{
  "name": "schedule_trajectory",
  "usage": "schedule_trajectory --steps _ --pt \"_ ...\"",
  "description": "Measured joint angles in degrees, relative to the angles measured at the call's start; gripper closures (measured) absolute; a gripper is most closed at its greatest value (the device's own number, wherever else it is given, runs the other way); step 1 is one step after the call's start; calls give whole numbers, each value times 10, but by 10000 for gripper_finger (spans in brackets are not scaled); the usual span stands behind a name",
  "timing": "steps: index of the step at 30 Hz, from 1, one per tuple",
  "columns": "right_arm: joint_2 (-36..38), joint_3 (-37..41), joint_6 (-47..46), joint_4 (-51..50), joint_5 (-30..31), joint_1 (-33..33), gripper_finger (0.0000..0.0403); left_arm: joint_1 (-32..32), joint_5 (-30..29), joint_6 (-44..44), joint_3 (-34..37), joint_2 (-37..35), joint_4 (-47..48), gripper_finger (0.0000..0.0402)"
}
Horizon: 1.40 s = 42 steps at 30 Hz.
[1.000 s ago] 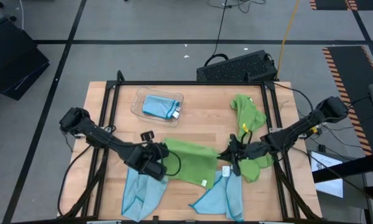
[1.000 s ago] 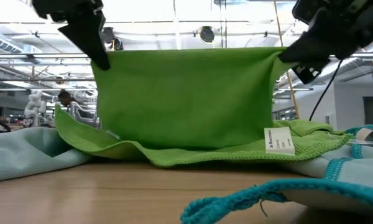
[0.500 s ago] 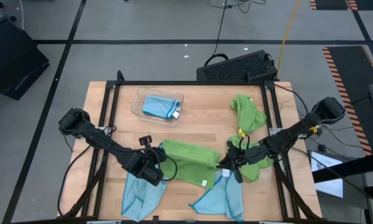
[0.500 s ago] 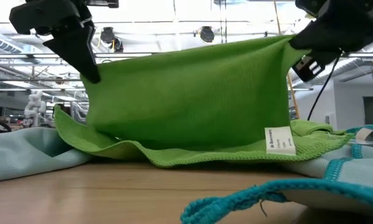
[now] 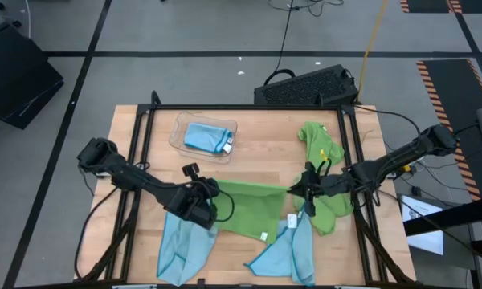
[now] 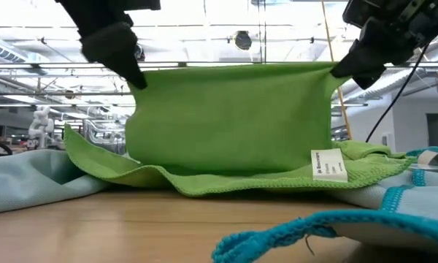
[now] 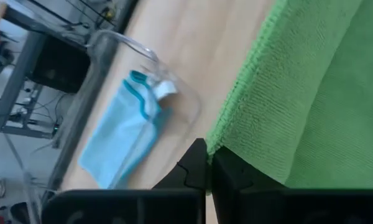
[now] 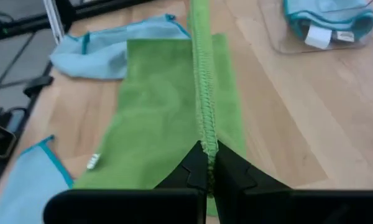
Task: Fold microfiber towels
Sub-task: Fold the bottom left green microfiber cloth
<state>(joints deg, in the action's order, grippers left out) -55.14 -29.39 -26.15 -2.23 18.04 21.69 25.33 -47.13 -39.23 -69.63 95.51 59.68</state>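
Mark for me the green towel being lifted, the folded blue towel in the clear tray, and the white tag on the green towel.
green towel (image 6: 226,120), low view, middle of the raised panel
folded blue towel (image 5: 203,137), high view, its centre, inside the tray
white tag (image 6: 328,165), low view, middle of the tag

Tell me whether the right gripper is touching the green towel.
Touching. The right wrist view shows the right gripper shut on the green towel's stitched edge; the low view shows that corner lifted off the table.

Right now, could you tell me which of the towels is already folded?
The light blue towel in the clear plastic tray is folded into a compact bundle; the others lie loose, crumpled or spread on the table.
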Motion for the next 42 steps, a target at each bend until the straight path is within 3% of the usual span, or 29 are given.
schedule_trajectory --steps 8,18,23,29,33,42 --pt "-44 0 -20 39 -31 23 399 -2 -12 -5 0 -28 0 396" --pt "-178 1 -17 224 -134 50 399 32 69 -16 13 -29 0 396" --pt "-223 1 -26 261 -134 54 399 41 90 -35 43 -29 -14 384" --pt "-266 1 -32 292 -153 53 399 39 127 6 86 -29 -101 396" --pt "-278 1 -38 312 -184 53 399 41 133 -2 96 -29 -110 385" --pt "-282 1 -47 312 -168 53 399 46 142 -13 101 -29 -116 391"
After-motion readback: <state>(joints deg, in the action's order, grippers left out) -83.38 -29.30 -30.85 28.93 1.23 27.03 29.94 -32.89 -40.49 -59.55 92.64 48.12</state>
